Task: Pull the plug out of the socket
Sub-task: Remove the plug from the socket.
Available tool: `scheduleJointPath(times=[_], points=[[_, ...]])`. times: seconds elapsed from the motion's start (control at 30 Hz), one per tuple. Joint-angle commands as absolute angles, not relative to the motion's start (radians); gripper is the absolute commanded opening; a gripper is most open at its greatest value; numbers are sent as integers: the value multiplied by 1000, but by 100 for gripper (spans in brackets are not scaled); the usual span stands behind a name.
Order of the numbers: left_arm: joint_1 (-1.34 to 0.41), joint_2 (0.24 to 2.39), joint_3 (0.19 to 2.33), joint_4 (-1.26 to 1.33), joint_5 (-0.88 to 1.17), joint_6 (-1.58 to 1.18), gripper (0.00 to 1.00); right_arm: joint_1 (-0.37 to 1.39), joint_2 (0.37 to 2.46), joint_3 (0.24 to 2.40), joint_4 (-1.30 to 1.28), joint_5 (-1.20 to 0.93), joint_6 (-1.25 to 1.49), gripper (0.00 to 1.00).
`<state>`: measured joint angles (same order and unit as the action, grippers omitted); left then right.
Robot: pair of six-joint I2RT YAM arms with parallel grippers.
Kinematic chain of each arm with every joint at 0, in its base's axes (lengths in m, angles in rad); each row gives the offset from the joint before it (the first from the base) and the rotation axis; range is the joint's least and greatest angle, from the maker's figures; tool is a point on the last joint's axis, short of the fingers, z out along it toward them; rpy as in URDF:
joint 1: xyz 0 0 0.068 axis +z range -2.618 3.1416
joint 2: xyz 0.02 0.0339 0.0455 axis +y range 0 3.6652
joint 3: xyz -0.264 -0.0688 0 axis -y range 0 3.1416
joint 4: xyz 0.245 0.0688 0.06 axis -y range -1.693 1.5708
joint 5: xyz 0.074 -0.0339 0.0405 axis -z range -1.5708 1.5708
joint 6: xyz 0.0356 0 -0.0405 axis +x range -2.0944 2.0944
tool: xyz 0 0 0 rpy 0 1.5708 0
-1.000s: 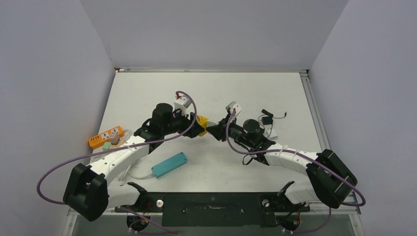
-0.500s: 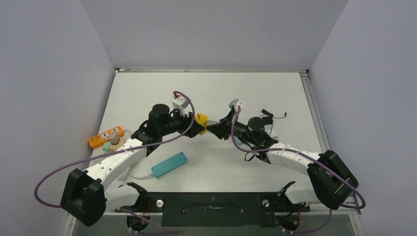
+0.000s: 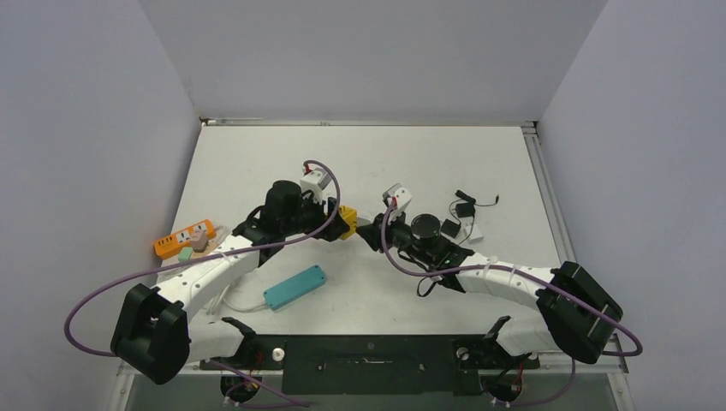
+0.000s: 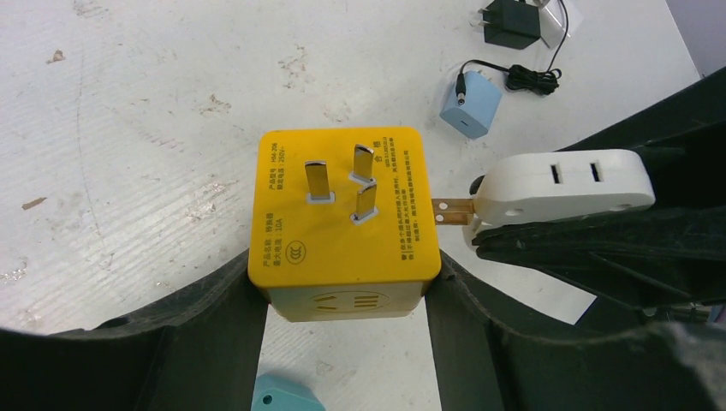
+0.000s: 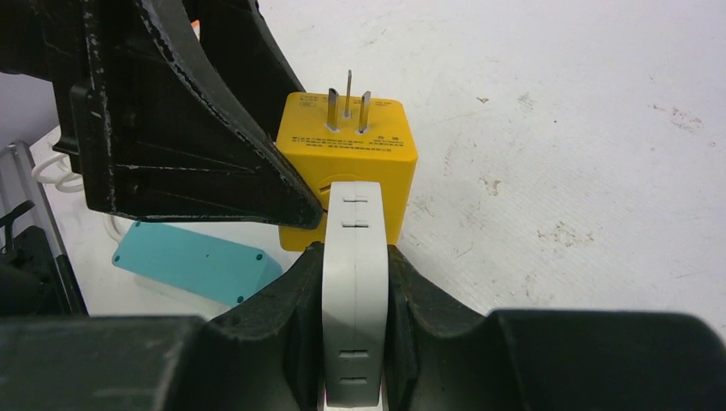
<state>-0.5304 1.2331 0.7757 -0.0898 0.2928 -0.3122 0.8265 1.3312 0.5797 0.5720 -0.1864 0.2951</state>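
Now the left tool (image 4: 342, 291) grips the yellow socket (image 4: 342, 218) by its sides above the table (image 4: 128, 128); the right tool (image 5: 353, 282) is clamped on the white plug (image 4: 556, 184), just right of the socket, its brass prongs partly showing between them.

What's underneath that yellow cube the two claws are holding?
Under the yellow cube, bare white table shows, plus the corner of a teal box lower down. The cube's underside is hidden, and so is the table directly beneath it.
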Motion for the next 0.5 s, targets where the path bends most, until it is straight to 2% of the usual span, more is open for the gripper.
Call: scheduleJointPath(times=[0.0, 0.27, 0.47], points=[[-523, 1215, 816, -17, 321, -298, 0, 800, 1300, 609, 599, -196, 291, 5], [-523, 1186, 803, 44, 383, -282, 0, 653, 1290, 551, 709, -381, 397, 5], [-518, 1177, 809, 13, 335, -285, 0, 637, 1279, 554, 670, -325, 394, 5]])
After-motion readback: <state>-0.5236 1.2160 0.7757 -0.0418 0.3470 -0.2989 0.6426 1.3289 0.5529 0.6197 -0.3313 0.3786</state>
